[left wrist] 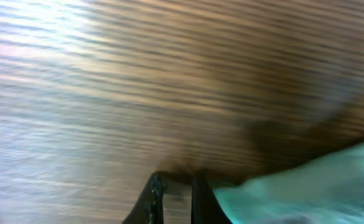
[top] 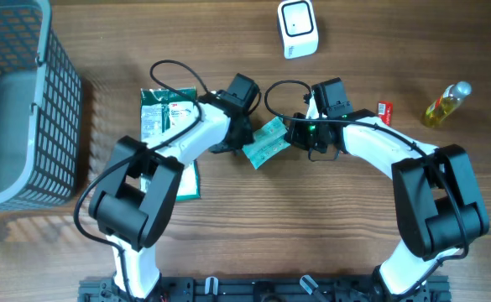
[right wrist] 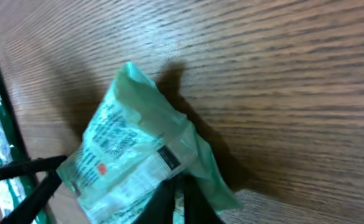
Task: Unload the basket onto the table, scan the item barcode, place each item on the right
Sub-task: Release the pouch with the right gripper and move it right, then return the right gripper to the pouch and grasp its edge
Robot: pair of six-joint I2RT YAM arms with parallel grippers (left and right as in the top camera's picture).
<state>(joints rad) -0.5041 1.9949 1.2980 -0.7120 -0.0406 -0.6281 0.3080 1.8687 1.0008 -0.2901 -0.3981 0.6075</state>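
The counter [top: 312, 243] spreads under my 2 jaws. The scanner [top: 297, 29] stands beyond them, well apart. The packet [top: 266, 143] is between them. My right jaws pinch its right end. My left jaws are pressed together at its left corner, though I cannot tell if they grip it. I judge the packet is in hand, but showing its barcode to the scanner is not yet done.

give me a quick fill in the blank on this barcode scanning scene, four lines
1. The scanner, beyond the teal packet, is coloured ____.
2. The bottle holds ____ liquid.
3. The dark green packets lie under the ____ arm.
4. The grey mesh container is a ____.
Missing words: white; yellow; left; basket.
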